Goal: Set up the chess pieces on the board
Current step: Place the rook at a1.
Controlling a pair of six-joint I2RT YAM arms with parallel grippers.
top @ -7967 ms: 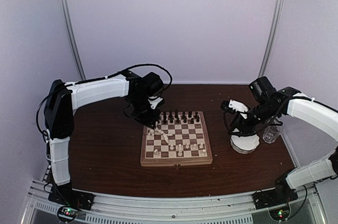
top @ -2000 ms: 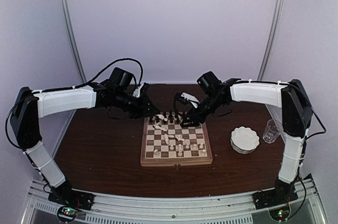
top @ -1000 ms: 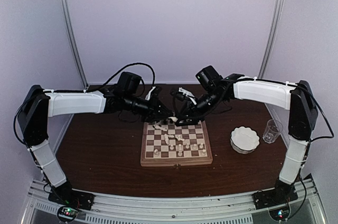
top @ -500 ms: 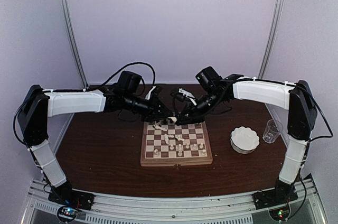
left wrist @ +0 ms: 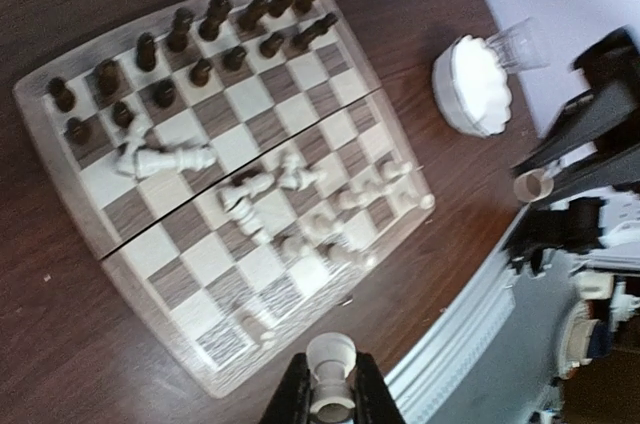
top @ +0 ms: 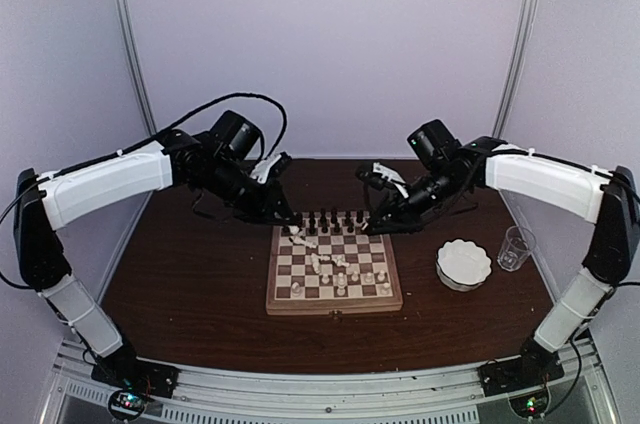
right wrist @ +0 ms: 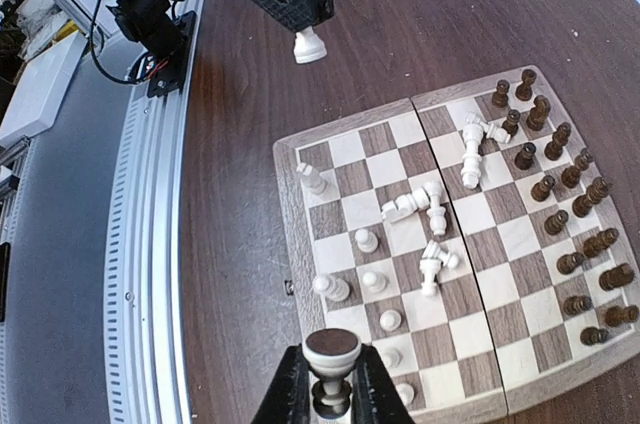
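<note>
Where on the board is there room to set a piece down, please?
Free on the board: the near left squares, between its left rim and the toppled white pieces, and the right squares between those and the dark pieces. Crowded: the centre, with toppled white pieces, and the near right corner, with standing ones.

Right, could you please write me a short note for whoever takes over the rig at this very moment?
Left gripper: shut on a white piece, held above the table off the far left corner of the board.
Right gripper: shut on a brown-topped piece, held near the board's far right corner.
Done: dark pieces stand in two rows along the far edge.
To do: white pieces are unsorted; some stand toward the near edge, several lie toppled mid-board. Place both held pieces, then stand up and line up the white ones.
</note>
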